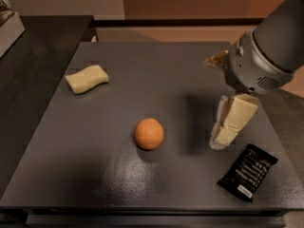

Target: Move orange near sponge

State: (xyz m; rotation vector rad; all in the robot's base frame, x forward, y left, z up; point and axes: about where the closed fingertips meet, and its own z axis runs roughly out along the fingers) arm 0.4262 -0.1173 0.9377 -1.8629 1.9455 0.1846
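Gripper (222, 136) hangs low at the right side, well apart from the orange (149, 133).
The gripper is open. The orange is round, smooth and matte, so in my judgement an off-centre touch can send it rolling over the flat dark table (142, 61). It lies free near the middle front, well apart from the pale sponge (87, 79) at far left.

Arm (273, 42) above gripper (222, 137) (far right) is cropped.
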